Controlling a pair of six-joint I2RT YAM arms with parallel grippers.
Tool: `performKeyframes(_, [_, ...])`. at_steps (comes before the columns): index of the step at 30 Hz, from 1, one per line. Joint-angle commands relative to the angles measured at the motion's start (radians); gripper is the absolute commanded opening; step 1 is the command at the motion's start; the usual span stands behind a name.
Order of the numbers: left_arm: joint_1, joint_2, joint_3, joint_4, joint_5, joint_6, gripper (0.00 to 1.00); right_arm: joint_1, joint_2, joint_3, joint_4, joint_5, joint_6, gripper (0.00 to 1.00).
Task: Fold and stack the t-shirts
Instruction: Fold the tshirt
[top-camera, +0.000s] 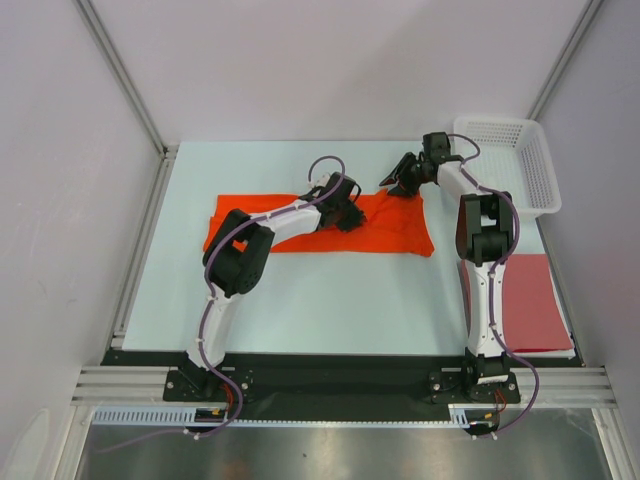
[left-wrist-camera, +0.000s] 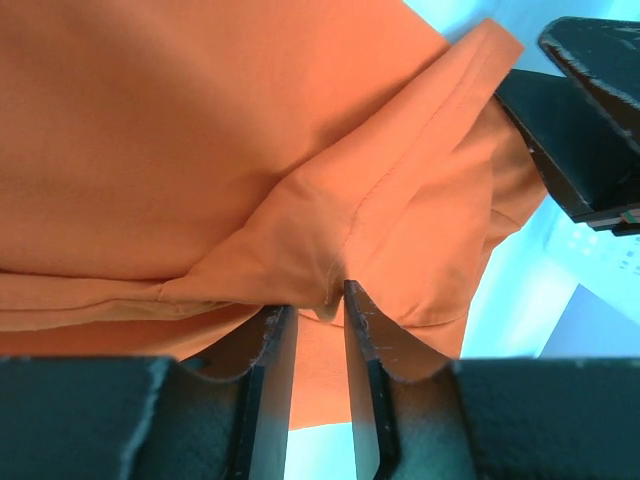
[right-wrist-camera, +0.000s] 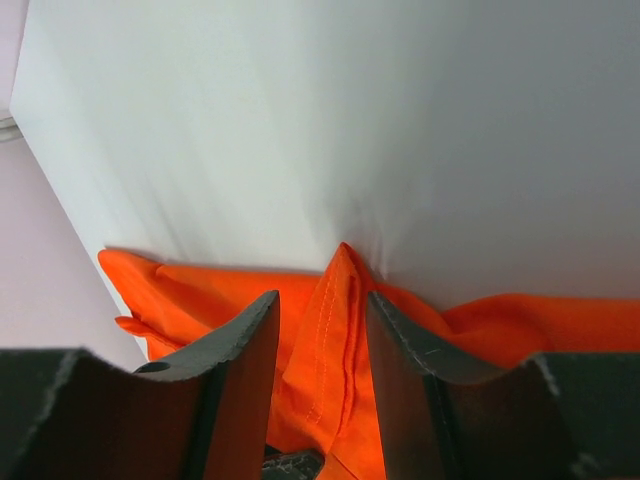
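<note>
The bright orange t-shirt (top-camera: 385, 228) lies spread across the middle of the table. My left gripper (top-camera: 347, 212) rests on its upper middle. In the left wrist view my left gripper (left-wrist-camera: 315, 298) is closing on a raised fold of the orange cloth (left-wrist-camera: 300, 180). My right gripper (top-camera: 398, 182) is at the shirt's far right corner. In the right wrist view it (right-wrist-camera: 322, 297) is closing on a hemmed point of the orange shirt (right-wrist-camera: 340, 330). The dull brick-red t-shirt (top-camera: 528, 300) lies folded flat at the table's right edge.
A white lattice basket (top-camera: 535, 165) stands at the back right, just behind my right arm. My right gripper's black body shows in the left wrist view (left-wrist-camera: 580, 130), close to the left one. Metal frame rails run along the left edge and the front.
</note>
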Motion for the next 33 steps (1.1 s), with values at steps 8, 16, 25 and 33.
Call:
performKeyframes(8, [0.013, 0.005, 0.043, 0.024, 0.013, -0.029, 0.18, -0.004, 0.026, 0.056, -0.015, -0.021, -0.014, 0.44])
performKeyframes(16, [0.016, -0.004, 0.040, 0.026, 0.013, -0.021, 0.06, -0.006, 0.052, 0.092, -0.016, -0.027, -0.026, 0.32])
performKeyframes(25, [0.053, -0.043, -0.013, 0.055, 0.131, -0.023, 0.00, -0.012, 0.003, 0.175, -0.105, -0.010, -0.071, 0.00])
performKeyframes(33, [0.106, -0.104, -0.069, 0.060, 0.250, 0.042, 0.01, -0.017, -0.185, -0.050, -0.127, 0.019, -0.082, 0.00])
